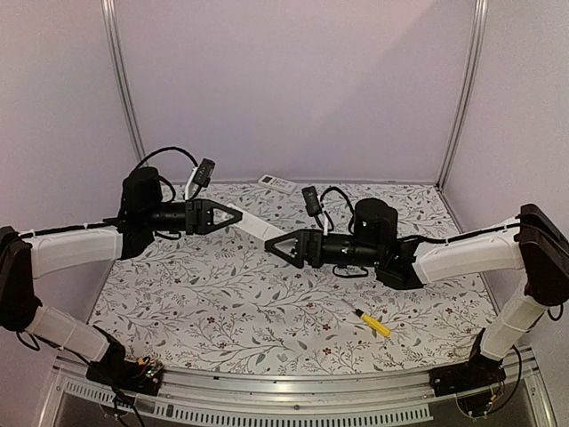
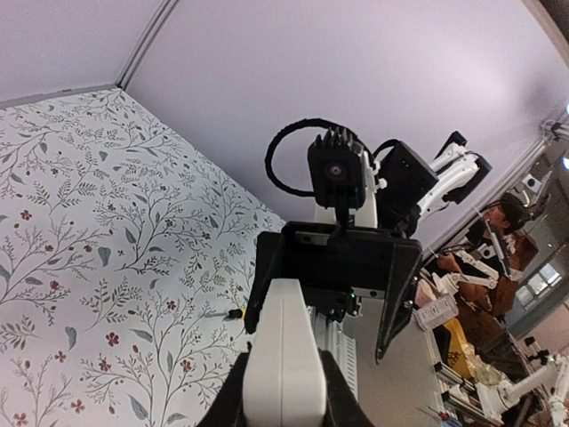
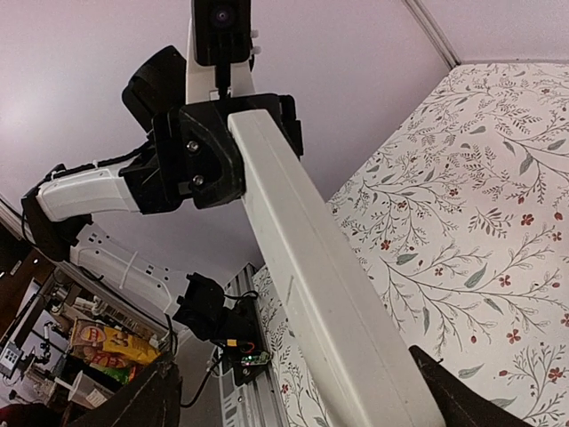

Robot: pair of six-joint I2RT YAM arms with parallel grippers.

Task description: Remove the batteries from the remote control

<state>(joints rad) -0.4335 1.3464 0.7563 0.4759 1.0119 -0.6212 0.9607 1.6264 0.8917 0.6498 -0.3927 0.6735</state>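
White remote (image 1: 260,226) hung in the air, left gripper (image 1: 233,216) clamped on one end, right gripper (image 1: 276,246) open around the other.

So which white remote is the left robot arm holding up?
The slim, long remote control, held off the table by the left gripper, with the right gripper open around it. The other remote lies alone by the back wall.

Remote control (image 1: 260,226) betw. left gripper (image 1: 238,214) & right gripper (image 1: 269,244), above table (image 1: 222,302).

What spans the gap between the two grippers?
The remote control, held by the left gripper, its other end between the right gripper's open fingers; clearest in the top external view.
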